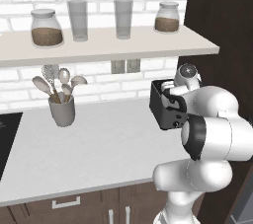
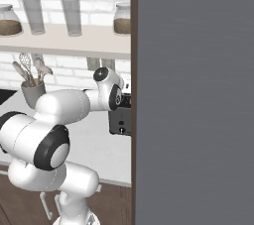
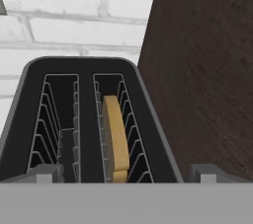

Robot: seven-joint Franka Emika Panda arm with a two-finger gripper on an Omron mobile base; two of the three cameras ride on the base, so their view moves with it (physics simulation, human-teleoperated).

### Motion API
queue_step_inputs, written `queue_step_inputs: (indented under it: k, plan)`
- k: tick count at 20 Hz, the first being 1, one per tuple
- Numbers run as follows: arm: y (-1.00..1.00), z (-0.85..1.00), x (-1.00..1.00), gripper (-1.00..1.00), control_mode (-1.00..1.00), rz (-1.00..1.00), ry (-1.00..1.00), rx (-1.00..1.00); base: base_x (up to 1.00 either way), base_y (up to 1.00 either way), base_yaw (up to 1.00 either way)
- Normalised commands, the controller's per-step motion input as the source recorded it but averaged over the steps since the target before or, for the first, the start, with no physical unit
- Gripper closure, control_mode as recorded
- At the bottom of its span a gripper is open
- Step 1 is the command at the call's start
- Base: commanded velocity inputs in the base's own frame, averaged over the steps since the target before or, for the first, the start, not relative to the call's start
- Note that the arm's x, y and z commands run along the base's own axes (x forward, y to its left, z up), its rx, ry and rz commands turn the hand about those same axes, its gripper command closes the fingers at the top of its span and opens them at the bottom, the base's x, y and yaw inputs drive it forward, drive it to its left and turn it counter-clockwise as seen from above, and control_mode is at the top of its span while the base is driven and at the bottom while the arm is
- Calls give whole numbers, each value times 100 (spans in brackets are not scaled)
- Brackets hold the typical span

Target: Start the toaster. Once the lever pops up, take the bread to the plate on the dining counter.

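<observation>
Claw [image 3: 126, 171] tips are seen spread wide and released in the hand view, poised above the toaster [image 3: 89, 119], whose right slot holds the bread [image 3: 116, 139] upright. From the left base, the toaster [image 1: 165, 107] is seen on the desk [image 1: 99, 144] beside a dark cabinet [image 1: 222, 20]. From the right base, the toaster [image 2: 120, 121] is partly hidden.

A grey utensil holder [image 1: 62, 111] stands mid-left; two jars [image 1: 46, 28] and two glasses [image 1: 78, 19] line the upper shelf [image 1: 148, 45].
</observation>
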Motion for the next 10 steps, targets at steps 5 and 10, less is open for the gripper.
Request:
queue_step_inputs:
  k: [5,10]
  plan:
    - [0,0,0,-100,-100,0,0,0,0,0,0]
    - [0,0,0,-100,-100,0,0,0,0,0,0]
